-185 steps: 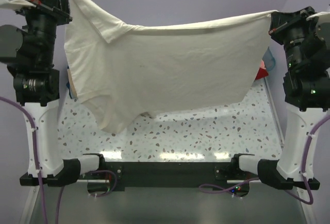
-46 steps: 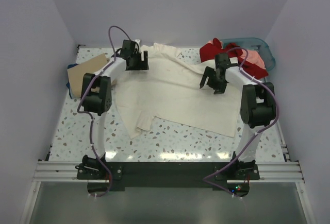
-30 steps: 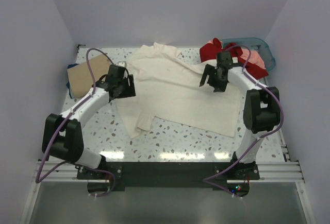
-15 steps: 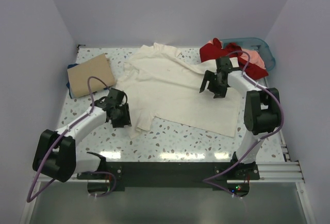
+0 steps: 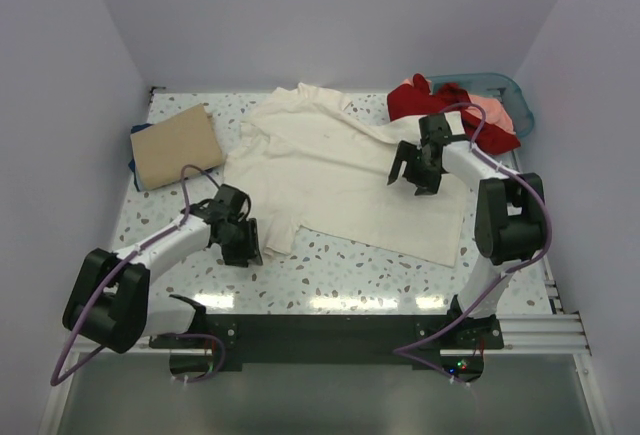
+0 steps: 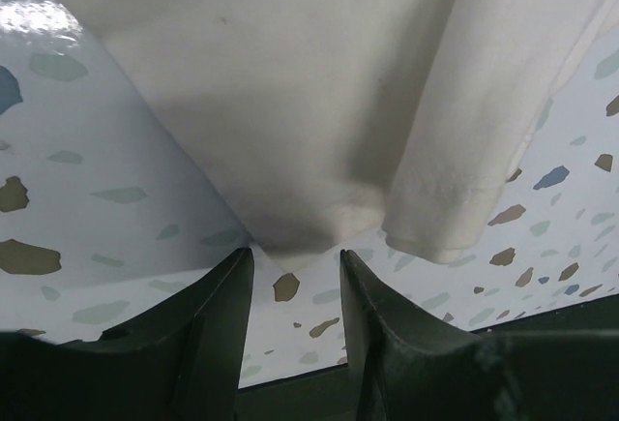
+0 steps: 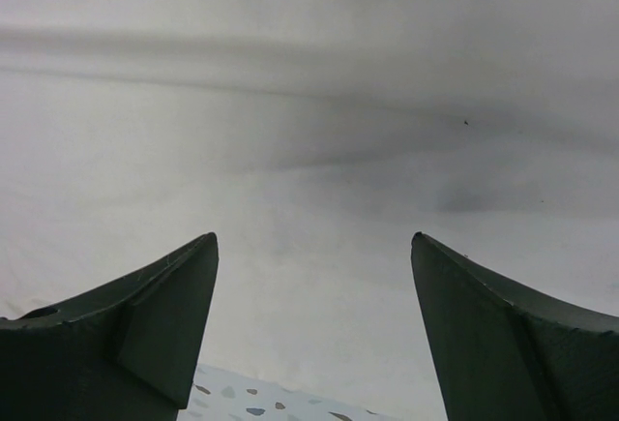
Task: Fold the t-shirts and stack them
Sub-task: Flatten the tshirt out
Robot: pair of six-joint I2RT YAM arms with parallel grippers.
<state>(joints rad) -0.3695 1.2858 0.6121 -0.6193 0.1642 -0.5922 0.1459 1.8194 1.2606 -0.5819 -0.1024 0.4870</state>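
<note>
- Cream cloth: the large cream t-shirt (image 5: 340, 170) lies spread and mostly flat across the middle of the table (image 5: 350, 270). Its collar end points to the left, and there are some ridges on the right half.
- A folded tan t-shirt (image 5: 175, 145) sits near the far-left corner with a sliver of dark blue shirt (image 5: 134, 145) under it. That reads as the stack already begun.
- The red shirt (image 5: 420, 100) and salmon-pink shirt (image 5: 490, 113) are heaped at the far-right corner, beside or partly in the teal basket (image 5: 515, 95); I cannot tell which.
- The left gripper (image 6: 295, 261) is low at the shirt's near-left part. Its fingers are parted a little with nothing between them, and the cloth edge and a hemmed sleeve (image 6: 455, 150) lie just ahead of the tips.
- The right gripper (image 7: 314, 247) hangs over the shirt's right half with its fingers spread wide and empty. Plain cloth lies below it, with no edge in reach.
- Judged step: the shirt is laid out and the first fold has not begun; the grippers are lining up their grasps.
- The next move likely calls for the left fingers to slide onto that near edge and pinch it without bunching. The right gripper needs a matching edge before any fold across.
</note>
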